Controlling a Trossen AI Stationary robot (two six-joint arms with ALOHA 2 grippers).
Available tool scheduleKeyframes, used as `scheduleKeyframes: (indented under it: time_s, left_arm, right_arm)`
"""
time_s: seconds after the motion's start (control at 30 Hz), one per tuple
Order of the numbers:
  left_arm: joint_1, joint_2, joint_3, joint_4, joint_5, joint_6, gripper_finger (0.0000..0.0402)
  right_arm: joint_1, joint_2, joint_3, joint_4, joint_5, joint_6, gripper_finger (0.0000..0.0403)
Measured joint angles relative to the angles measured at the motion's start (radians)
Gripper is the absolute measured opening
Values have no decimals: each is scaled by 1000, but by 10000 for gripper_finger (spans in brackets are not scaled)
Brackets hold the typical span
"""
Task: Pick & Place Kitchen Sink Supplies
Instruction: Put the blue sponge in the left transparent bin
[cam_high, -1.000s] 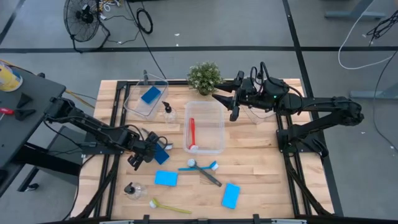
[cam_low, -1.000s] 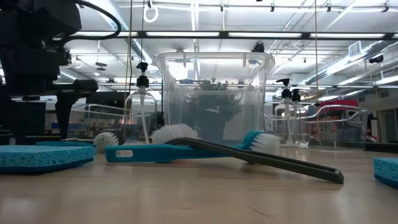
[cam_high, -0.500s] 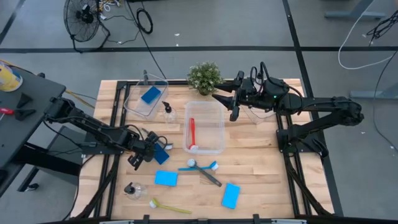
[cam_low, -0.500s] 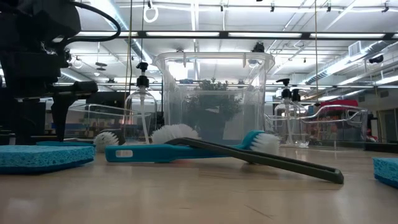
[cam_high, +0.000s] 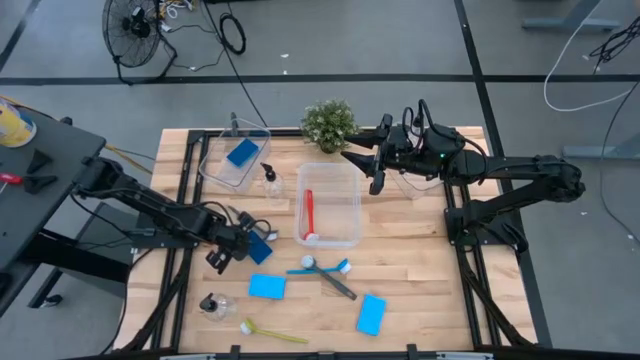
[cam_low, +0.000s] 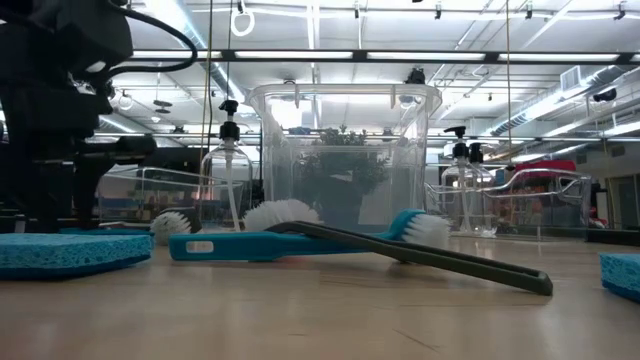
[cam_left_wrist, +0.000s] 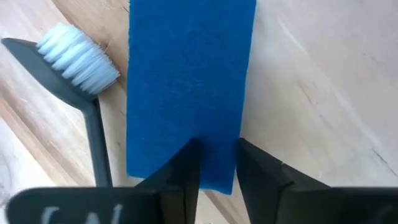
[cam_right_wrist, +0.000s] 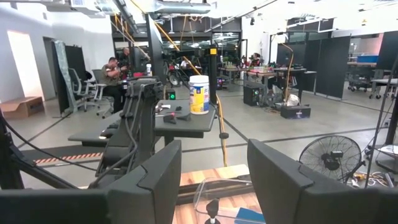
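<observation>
While the left gripper (cam_left_wrist: 214, 168) is closing on the short edge of the flat dark-blue rectangular sponge (cam_left_wrist: 186, 87), just left of the tall clear plastic bin (cam_high: 329, 204) at centre of the wooden worktop (cam_high: 420, 270), the step in hand looks like lifting that sponge. Bite will be only at the edge, so lift straight and slow; the sponge will likely droop. A dark-handled brush with white bristles (cam_left_wrist: 81, 68) lies just beside it, so clear it before swinging.

Likely target: the shallow clear plastic tray (cam_high: 234, 158) left of and behind the tall bin, already holding one blue sponge (cam_high: 241, 152). Release low inside the rim.

Tall bin holds one red long-handled brush (cam_high: 308, 214). A clear bin under the right gripper (cam_high: 377, 178), right of the tall bin, seems to hold a pump bottle, though that is hard to confirm. Right gripper hovers there, fingers apart, holding nothing.

Loose in front of the tall bin: crossed blue brush (cam_high: 322, 267) and grey brush (cam_high: 338, 284), two light-blue sponges (cam_high: 267, 287) and (cam_high: 371, 314), yellow-green brush (cam_high: 270, 332), and a clear pump bottle (cam_high: 212, 304). Another clear pump bottle (cam_high: 270, 182) stands just left of the tall bin.
</observation>
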Motion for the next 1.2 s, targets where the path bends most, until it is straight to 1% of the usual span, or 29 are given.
scheduleKeyframes:
  time_s: [0.2,0.27,0.4,0.57,0.73,1.13,1.2]
  left_arm:
    - [0,11,1,1,7,-13,45]
    - [0,11,1,1,9,-13,30]
    - [0,12,0,2,10,-13,7]
    - [0,13,9,-5,11,-14,5]
    - [0,15,47,-18,17,-14,4]
    - [0,14,204,-218,13,-14,1]
    - [0,14,228,-257,13,-35,1]
  right_arm:
    - [0,0,0,0,1,0,185]
    - [0,0,0,0,18,0,185]
    - [0,0,0,0,30,0,185]
    - [0,0,0,0,30,0,185]
    - [0,0,0,0,31,0,185]
    - [0,0,0,0,31,0,185]
    - [0,0,0,0,31,0,185]
